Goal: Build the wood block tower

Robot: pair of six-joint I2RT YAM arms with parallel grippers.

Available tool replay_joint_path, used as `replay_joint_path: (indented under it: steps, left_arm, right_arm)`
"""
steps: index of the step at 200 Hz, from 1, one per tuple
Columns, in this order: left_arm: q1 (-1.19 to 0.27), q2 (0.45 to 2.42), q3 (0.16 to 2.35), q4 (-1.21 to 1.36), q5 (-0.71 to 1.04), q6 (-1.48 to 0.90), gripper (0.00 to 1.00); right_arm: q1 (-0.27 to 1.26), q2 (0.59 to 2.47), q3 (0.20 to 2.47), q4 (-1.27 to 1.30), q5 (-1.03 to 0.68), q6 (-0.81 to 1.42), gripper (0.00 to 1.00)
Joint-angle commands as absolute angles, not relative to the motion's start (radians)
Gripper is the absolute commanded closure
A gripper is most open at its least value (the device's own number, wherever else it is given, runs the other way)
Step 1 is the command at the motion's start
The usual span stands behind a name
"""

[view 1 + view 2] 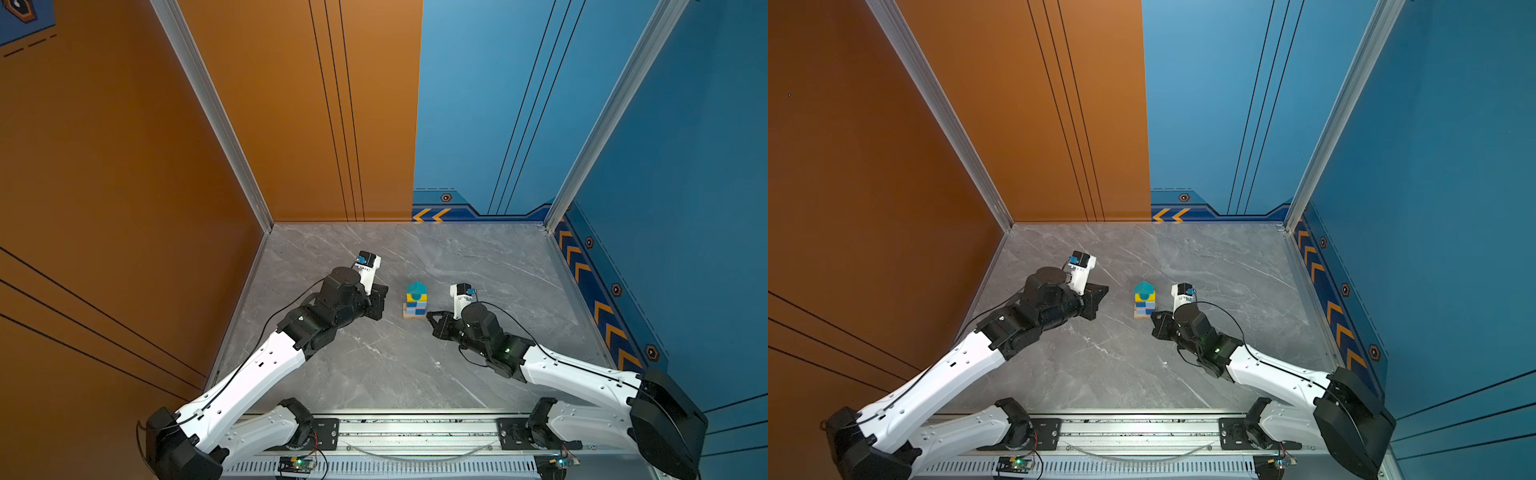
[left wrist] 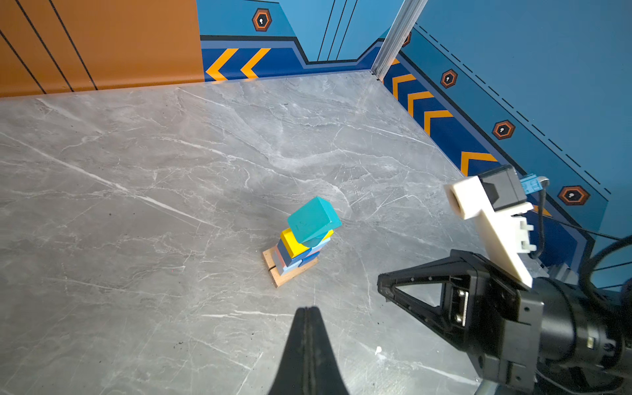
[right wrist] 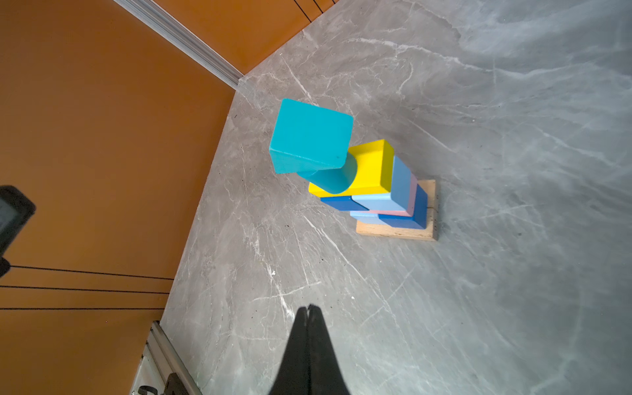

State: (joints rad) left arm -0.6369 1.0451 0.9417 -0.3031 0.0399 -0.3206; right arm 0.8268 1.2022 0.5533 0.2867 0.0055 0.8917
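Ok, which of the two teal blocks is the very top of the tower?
The teal prism, the pointed roof piece. The other, the teal cylinder, lies on its side beneath it, nested in the yellow block.

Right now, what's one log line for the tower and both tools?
tower: standing, teal roof block on top | left tool: shut, empty | right tool: shut, empty | both apart from tower

We see the tower (image 1: 415, 300) standing upright and complete near the middle of the grey marbled surface (image 1: 374, 365), its wood blocks (image 1: 1145, 301) stacked in one narrow column. From the bottom we count a tan plank base (image 3: 396, 233), light and dark blue cubes (image 3: 419, 210), a thin pink slab (image 3: 393, 212), a second blue layer (image 3: 379, 201) and a yellow bar (image 3: 372, 167). A teal cylinder (image 3: 330, 179) lies nested in the yellow bar, and a teal prism (image 3: 309, 136) caps it, ridge upward.
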Motion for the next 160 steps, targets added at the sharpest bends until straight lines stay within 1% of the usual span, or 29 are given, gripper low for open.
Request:
replay_joint_path:
  steps: [1, 41, 73, 160]
  left_arm:
    - [-0.621, 1.023, 0.929, -0.282, 0.077, -0.304, 1.00]
    - [-0.599, 1.023, 0.923, -0.282, 0.094, -0.293, 1.00]
    - [-0.587, 1.022, 0.917, -0.274, 0.110, -0.289, 1.00]
    - [-0.568, 1.031, 0.914, -0.274, 0.125, -0.289, 1.00]
  right_arm:
    - [0.838, 1.247, 0.542, 0.408, 0.029, 0.919, 1.00]
    - [0.849, 1.308, 0.546, 0.464, 0.041, 0.934, 1.00]
    - [0.856, 1.312, 0.543, 0.469, 0.083, 0.928, 1.00]
    - [0.852, 1.343, 0.548, 0.508, 0.130, 0.927, 1.00]
